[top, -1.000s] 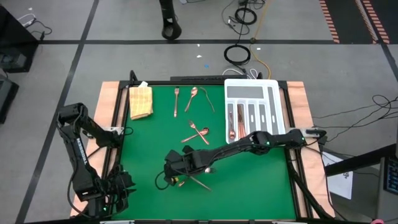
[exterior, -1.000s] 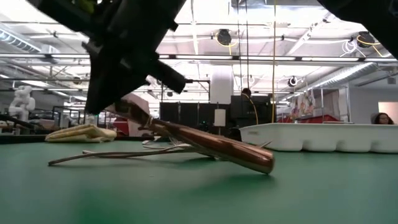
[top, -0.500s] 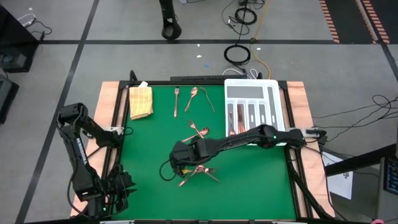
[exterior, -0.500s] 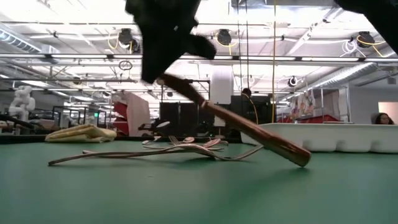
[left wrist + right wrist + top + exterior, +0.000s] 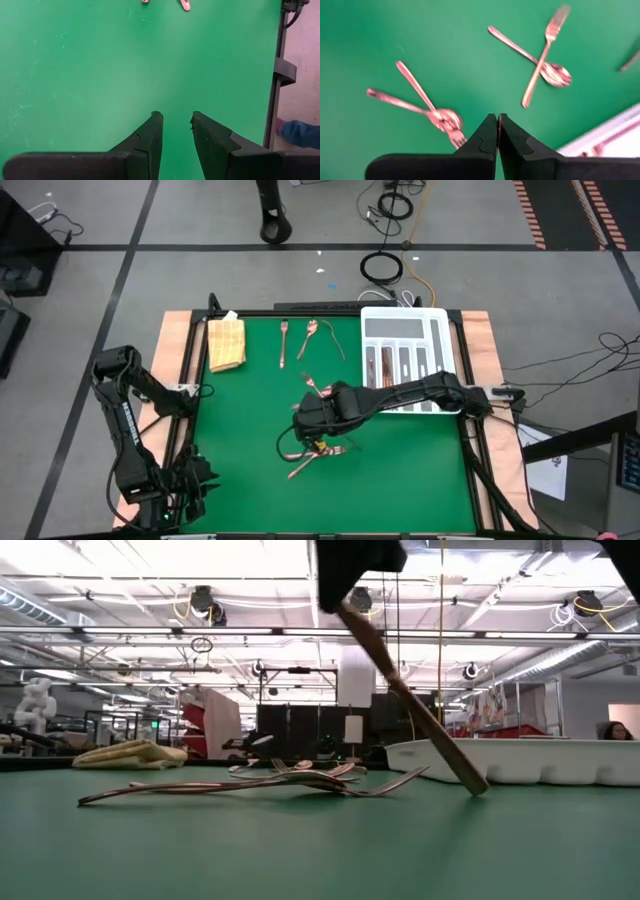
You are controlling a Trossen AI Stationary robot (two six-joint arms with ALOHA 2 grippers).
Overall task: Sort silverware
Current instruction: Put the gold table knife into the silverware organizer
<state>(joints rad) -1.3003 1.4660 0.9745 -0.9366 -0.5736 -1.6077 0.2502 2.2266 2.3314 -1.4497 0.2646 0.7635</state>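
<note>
My right gripper (image 5: 316, 418) (image 5: 497, 120) hovers over the middle of the green mat, shut on a long copper piece of silverware (image 5: 415, 705). Below it a crossed fork and spoon (image 5: 427, 112) (image 5: 312, 457) lie flat on the mat. Another fork and spoon pair (image 5: 542, 65) lies farther toward the white divided tray (image 5: 440, 315) (image 5: 520, 760). More pieces (image 5: 310, 335) lie near the far edge. My left gripper (image 5: 175, 125) is open above bare mat at the table's near left corner (image 5: 175, 480). My right gripper pinches the copper piece by its upper end (image 5: 350, 612) between the shut fingers (image 5: 352, 565), which come from above. The piece hangs slanting below them, its lower end (image 5: 470, 783) low over the mat. Whether that end touches the mat I cannot tell.
A tan woven cloth (image 5: 227, 343) (image 5: 130, 753) lies at the far left corner. The tray holds copper pieces in its left slots (image 5: 372, 370). Open mat stretches along the near edge and the left side. Cables and a stand lie on the floor beyond the table.
My right gripper has risen and travelled toward the table's right and far side, toward the tray. The copper piece it holds has come up off the mat and tipped from a shallow slant to a steep one. The crossed pieces stayed on the mat.
</note>
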